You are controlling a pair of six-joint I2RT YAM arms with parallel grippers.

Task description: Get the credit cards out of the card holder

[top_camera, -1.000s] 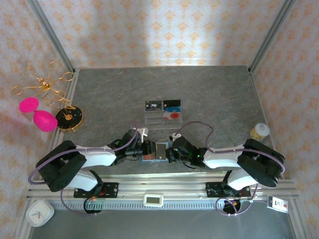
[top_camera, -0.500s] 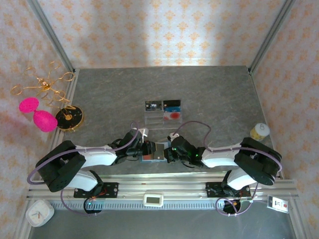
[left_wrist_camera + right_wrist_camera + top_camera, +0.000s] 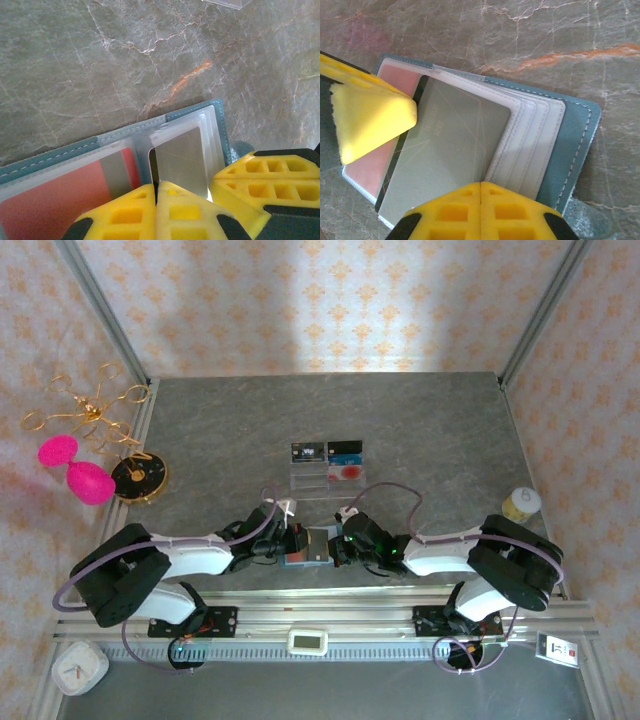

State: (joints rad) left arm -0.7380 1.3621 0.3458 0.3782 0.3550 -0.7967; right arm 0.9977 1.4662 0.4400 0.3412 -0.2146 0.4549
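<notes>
Presently, on the grey surface (image 3: 420,430):

- Card holder (image 3: 572,150): teal, lying open and flat, clear sleeves upward, between the two arms.
- Grey card (image 3: 450,145): across the holder's middle sleeves, part-way out, its free edge toward the left arm.
- Red card (image 3: 55,200): seated in the holder's left-hand sleeve, not yet drawn.
- Right pincer (image 3: 481,187): at the holder's right half, shut, tips on the clear sleeves by the grey card's sleeved end.
- Left pincer (image 3: 156,192): at the holder's left half, clenched, tips where the red sleeve meets the grey card. Whether they nip the sleeve or only press on it cannot be told.
- Clear tray (image 3: 310,481): well beyond the holder, bearing loose cards (image 3: 308,451).
- Hazards, as judged:
  - Any hold is on a thin rim, so a skewed pull may let the card slip.
  - If the right tips are not anchoring it, the holder may drag or lift with the card.
  - The sleeve film may come along and buckle.
  - The two pincers sit close over the holder and may knock together.
</notes>
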